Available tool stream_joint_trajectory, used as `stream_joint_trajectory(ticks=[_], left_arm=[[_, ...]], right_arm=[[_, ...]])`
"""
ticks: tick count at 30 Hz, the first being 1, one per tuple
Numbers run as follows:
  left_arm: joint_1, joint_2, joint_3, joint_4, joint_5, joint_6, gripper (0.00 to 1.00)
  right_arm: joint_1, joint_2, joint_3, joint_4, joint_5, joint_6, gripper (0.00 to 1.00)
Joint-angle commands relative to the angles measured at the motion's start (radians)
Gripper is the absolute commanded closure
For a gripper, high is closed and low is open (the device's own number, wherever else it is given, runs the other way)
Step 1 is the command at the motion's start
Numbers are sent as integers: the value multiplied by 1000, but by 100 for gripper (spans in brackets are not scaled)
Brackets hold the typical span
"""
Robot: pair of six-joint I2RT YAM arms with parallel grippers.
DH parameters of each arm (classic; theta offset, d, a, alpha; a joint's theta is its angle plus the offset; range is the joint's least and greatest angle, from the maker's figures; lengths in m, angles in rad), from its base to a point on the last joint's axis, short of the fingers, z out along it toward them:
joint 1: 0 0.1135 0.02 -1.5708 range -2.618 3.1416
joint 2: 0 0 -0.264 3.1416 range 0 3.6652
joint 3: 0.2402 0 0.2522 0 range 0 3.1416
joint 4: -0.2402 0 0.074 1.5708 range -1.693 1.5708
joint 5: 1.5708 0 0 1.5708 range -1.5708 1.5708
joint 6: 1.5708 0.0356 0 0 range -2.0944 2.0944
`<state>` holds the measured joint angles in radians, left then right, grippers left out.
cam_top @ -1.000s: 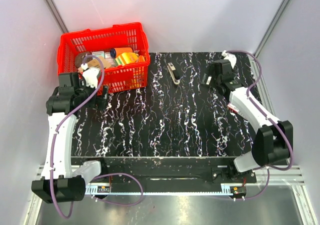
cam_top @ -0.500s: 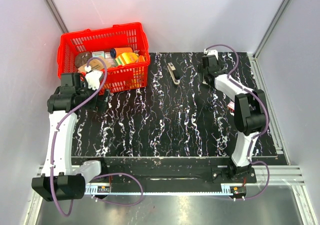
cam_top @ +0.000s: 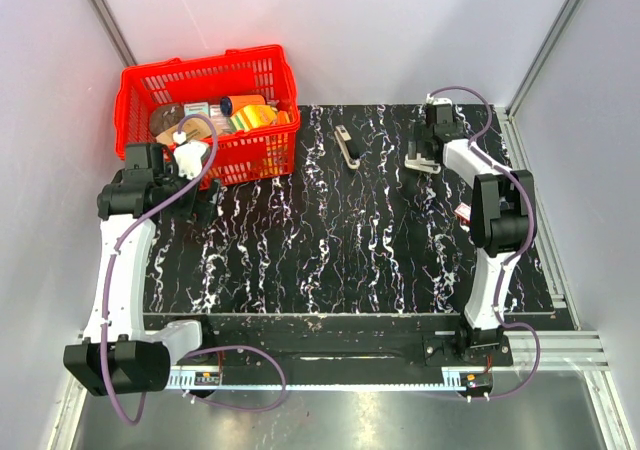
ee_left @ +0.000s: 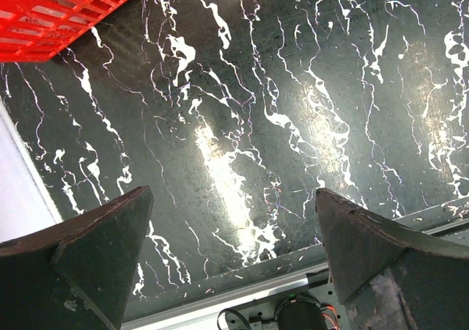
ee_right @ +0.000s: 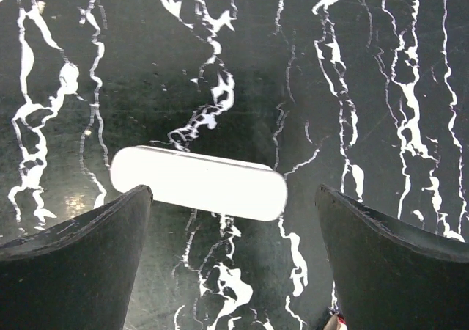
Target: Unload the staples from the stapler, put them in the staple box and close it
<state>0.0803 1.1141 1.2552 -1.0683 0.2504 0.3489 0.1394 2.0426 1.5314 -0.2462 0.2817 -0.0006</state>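
The right arm has folded in from its wide reach of a second ago, and its gripper point(ee_right: 231, 194) now hangs over a white, round-ended stick point(ee_right: 198, 182), jaws spread wide and holding nothing. The left gripper point(ee_left: 234, 194) has barely shifted; it is equally wide open and bare, beside the red lattice basket point(cam_top: 205, 65). The stapler point(cam_top: 347, 147), a slim black bar, lies untouched on the glossy black, white-veined table point(cam_top: 330, 250), well left of the right gripper. Its long axis runs near to far, pale end nearest.
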Motion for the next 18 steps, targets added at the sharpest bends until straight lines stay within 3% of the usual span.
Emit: stream_joint_trajectory(ticks=[1,18], left_arm=[[4,-28,13,11,0,36,1],[4,-96,-63,36,-14,68,1]], right_arm=[[-20,8,36,-33,-61,36,1],[-20,36,29,-60,-188,73,0]])
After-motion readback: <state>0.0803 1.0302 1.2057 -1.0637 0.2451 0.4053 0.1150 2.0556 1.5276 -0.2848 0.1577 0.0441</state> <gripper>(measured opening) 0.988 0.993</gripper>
